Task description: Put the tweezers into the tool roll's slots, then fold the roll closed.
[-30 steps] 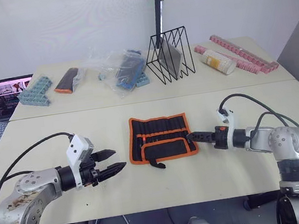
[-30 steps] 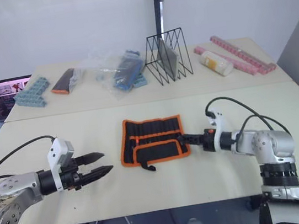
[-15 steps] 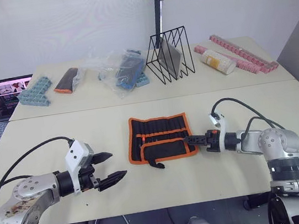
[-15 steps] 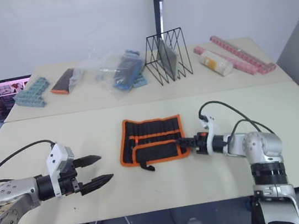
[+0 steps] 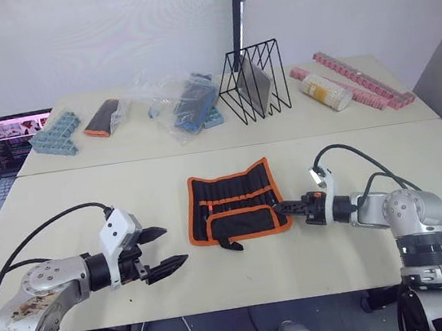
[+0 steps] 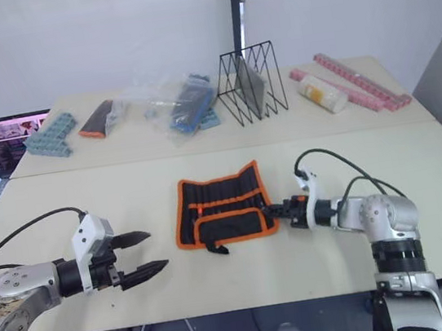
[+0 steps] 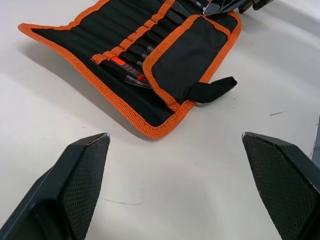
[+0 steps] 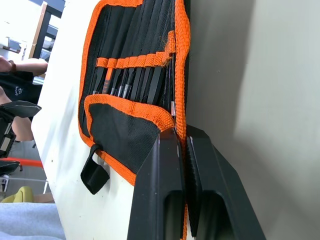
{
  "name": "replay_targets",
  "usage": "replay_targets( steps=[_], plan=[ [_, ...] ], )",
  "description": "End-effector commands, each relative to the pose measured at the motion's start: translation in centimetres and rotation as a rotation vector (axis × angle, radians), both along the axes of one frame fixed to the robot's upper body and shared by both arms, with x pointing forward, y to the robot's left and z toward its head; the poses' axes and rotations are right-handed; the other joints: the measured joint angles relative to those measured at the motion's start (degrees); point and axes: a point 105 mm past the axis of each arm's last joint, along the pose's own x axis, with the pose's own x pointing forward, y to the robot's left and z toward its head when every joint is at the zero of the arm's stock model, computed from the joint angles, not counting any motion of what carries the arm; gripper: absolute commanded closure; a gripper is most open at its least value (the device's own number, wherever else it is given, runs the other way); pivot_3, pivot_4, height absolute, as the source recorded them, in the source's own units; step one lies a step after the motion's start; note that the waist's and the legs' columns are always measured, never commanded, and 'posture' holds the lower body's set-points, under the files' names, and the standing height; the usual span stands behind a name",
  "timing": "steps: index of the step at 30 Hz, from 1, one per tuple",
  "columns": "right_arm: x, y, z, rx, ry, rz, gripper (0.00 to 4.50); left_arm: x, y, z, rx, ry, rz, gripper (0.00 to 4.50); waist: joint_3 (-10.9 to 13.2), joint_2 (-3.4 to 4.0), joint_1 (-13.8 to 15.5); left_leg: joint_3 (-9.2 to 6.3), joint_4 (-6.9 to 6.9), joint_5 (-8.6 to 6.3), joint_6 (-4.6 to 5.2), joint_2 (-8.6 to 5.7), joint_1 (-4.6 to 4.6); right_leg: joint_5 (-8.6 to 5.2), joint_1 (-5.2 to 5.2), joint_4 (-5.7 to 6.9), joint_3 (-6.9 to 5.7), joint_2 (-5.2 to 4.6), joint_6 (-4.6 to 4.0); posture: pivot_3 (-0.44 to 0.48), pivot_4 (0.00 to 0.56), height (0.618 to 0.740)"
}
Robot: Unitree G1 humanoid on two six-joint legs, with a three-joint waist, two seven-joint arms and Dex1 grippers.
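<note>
Low in the left of the head view, the left pincer [image 5: 165, 248] hovered over bare worktop [image 5: 86, 201] with its two fingers spread wide and nothing between them, well apart from the tool roll [image 5: 234, 203]. Right of centre, the right pincer [image 5: 286, 203] was closed on the roll's orange-edged right border; the wrist view showed the trim [image 8: 182, 131] nipped between its pressed-together fingers. That right side of the roll stood lifted off the worktop, its upper right corner peaked, while the left half lay flat. Across the inner face ran the slots [image 7: 150, 42], and the tweezers [image 7: 131, 59] sat tucked into them, slim dark shafts side by side, one with a touch of red. A black strap [image 7: 212, 89] trailed from the roll's near edge.

Judging by that, the loading was done and the folding step was under way. The next move likely called for carrying the pinched edge up and over toward the left half, keeping the grip so the fabric did not slip and the tweezers stayed seated; the left pincer might have needed to steady the flat side.

Further up the frame, on the back worktop, stood a black wire rack [image 5: 254, 80], plastic bags [image 5: 180, 105], a laptop [image 5: 13, 135] at far left and pink strips [image 5: 361, 78] at upper right.
</note>
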Motion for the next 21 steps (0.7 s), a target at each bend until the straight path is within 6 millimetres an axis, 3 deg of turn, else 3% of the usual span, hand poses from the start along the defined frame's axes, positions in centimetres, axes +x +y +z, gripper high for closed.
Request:
replay_targets(
  steps=[1, 5, 8, 15, 21],
  plan=[
    [0.3, -0.8, 1.5, -0.02, -0.065, -0.021, 4.47, 0.1, -0.2, 0.3, 0.009, -0.033, -0.015, 0.0, 0.0, 0.01, 0.1, 0.0, 0.0, 0.0, 0.0, 0.0, -0.01, 0.0, 0.0, 0.0, 0.0, 0.0, 0.0, 0.0, 0.15, 0.739],
    [0.8, -1.4, 1.6, -0.117, -0.078, -0.074, 4.47, 0.1, -0.2, 0.0, 0.013, -0.034, -0.014, 0.0, 0.0, 0.02, 0.0, 0.0, 0.0, 0.0, 0.0, 0.0, -0.1, 0.0, -0.09, -0.01, 0.0, -0.01, 0.0, 0.0, 0.15, 0.739],
    [1.6, -2.6, 1.6, -0.321, -0.122, -0.169, 4.47, 0.1, -0.2, 0.0, 0.012, -0.037, -0.011, 0.0, 0.0, 0.02, 0.0, 0.0, -0.01, 0.0, 0.0, 0.0, -0.13, 0.0, -0.14, 0.0, 0.0, -0.01, 0.0, 0.0, 0.15, 0.739],
    [2.0, -2.4, 3.7, -0.224, -0.081, -0.211, 4.47, 0.2, -0.4, -0.4, 0.011, -0.038, -0.017, 0.0, 0.0, 0.02, 0.0, -0.01, -0.01, 0.0, 0.0, 0.0, -0.17, 0.0, -0.17, 0.0, 0.0, -0.01, 0.0, 0.0, 0.15, 0.739],
    [2.4, -2.9, 4.0, -0.199, -0.083, -0.296, 4.47, 0.3, -0.5, -0.6, 0.017, -0.038, -0.029, 0.0, 0.0, 0.03, 0.0, 0.0, -0.01, 0.0, 0.0, 0.0, -0.19, 0.0, -0.18, 0.0, 0.0, 0.0, 0.0, 0.0, 0.15, 0.739]
  ],
)
